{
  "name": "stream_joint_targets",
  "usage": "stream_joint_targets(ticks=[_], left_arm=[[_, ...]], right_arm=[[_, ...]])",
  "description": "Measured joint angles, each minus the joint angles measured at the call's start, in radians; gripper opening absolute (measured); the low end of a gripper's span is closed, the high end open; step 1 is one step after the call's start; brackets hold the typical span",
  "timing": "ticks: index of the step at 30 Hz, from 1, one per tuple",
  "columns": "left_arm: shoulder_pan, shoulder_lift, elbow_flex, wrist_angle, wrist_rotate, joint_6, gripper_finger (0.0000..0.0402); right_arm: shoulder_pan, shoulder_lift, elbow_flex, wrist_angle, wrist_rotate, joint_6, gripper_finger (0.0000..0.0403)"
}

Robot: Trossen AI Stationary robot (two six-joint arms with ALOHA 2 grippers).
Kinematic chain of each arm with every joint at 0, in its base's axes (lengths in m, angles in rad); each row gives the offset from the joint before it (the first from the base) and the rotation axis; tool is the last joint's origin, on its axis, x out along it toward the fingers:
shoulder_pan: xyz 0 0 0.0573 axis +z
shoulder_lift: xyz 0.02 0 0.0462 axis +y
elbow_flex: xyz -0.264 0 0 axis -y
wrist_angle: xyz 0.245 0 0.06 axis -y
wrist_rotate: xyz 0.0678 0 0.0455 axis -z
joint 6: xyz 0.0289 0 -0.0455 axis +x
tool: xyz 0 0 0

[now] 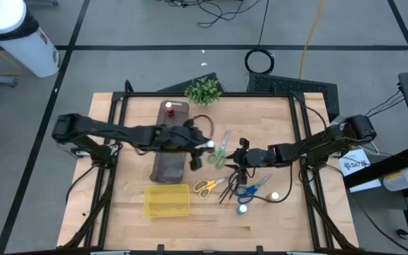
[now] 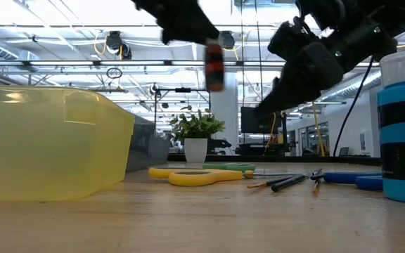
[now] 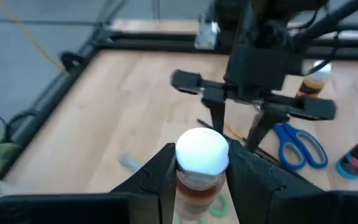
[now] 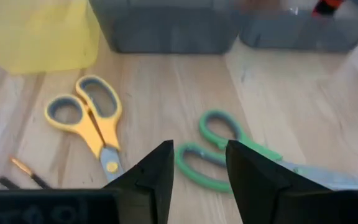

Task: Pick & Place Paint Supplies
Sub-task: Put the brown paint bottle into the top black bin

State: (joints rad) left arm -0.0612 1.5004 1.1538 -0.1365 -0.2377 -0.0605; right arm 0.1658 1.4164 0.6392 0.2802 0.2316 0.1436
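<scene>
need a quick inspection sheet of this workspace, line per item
surface: wooden table, dark frame around it.
job's things: white-capped bottle held; green scissors, yellow scissors, blue scissors, brushes, blue-capped bottle and another white-capped bottle on table; red bottle in grey organiser tray.
clutter: yellow tray, potted plant.
grippers: left end effector shut on bottle; right end effector open above green scissors.
cables: on floor behind table.
surroundings: white bin.
</scene>
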Motion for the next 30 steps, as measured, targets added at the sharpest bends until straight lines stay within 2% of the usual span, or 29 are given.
stream_joint_targets(ticks=[7, 12, 18, 21, 25, 30], left_arm=[[0.01, -0.258, -0.259, 0.067, -0.181, -0.041, 0.0122], [0.074, -0.372, -0.426, 0.183, -0.326, -0.074, 0.0122], [0.22, -0.35, -0.512, 0.326, -0.318, -0.079, 0.0122], [0.281, -0.297, -0.515, 0.334, -0.309, -0.081, 0.0122], [0.343, -0.218, -0.514, 0.401, -0.241, -0.105, 0.0122], [0.389, -0.111, -0.515, 0.486, -0.234, -0.112, 0.0122]], right_arm=[[0.0, -0.054, 0.0, -0.009, 0.001, 0.048, 0.0128], [-0.002, -0.066, 0.002, 0.037, 0.002, 0.054, 0.0127], [-0.002, -0.065, 0.001, 0.081, 0.003, 0.054, 0.0126], [-0.002, -0.065, 0.001, 0.083, 0.003, 0.054, 0.0125], [-0.002, -0.065, 0.001, 0.081, 0.003, 0.047, 0.0125], [-0.002, -0.065, 0.001, 0.081, 0.003, 0.046, 0.0125]])
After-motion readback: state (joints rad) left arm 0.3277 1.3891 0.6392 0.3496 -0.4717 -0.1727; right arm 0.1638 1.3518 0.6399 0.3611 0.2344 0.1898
